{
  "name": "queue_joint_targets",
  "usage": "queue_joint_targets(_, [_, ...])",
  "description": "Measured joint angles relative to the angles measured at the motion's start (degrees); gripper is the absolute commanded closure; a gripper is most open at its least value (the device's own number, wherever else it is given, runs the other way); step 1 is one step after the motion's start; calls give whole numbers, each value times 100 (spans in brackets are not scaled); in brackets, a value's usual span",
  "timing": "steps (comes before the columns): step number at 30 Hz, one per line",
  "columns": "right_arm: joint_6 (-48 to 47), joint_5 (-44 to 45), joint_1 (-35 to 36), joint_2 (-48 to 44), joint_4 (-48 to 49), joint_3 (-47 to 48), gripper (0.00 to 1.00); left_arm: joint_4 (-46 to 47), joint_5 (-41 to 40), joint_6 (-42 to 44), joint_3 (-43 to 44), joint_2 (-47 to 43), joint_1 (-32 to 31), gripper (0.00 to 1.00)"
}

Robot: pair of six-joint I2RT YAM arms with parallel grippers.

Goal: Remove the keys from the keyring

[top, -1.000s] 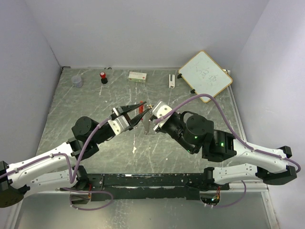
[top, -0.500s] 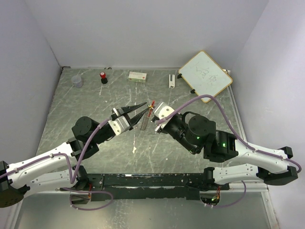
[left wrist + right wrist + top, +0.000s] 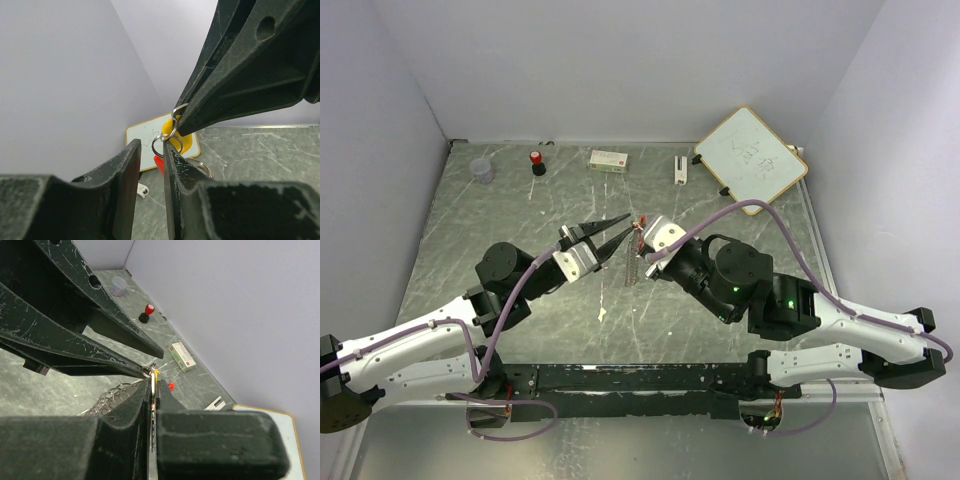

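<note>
Risking a skid off the thin wire, one fingertip of the left gripper point(image 3: 623, 224) meets the keyring point(image 3: 165, 136), which is held aloft well left of the whiteboard point(image 3: 752, 152) and nearer the arm bases. A hard tug could also wrench the bunch loose. Its jaws stand narrowly parted, clamping nothing, while the right gripper point(image 3: 641, 234) is pinched tight on the keys point(image 3: 181, 140).

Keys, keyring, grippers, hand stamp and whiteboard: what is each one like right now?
right gripper, shut on the yellow key
yellow key, pinched, up in the air
keyring, hanging in the air, keys still on
red key, dangling on the keyring
left gripper, open, one fingertip at the keyring
hand stamp, upright, red handle on top
whiteboard, written on
</note>
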Motion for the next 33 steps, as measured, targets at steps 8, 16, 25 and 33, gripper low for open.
queue_joint_targets(8, [-13,-92,-2,-48,-2,-33,100,28,17,-4,0,17,0,73])
queue_joint_targets(16, [-31,-72,-17,-48,-7,-33,100,22,190,-7,57,116,7,79])
queue_joint_targets(25, [-33,-70,-17,-48,7,-33,100,20,260,-4,66,116,13,93])
queue_joint_targets(33, [-4,-94,-11,-2,28,-33,100,26,81,-11,63,46,11,93])
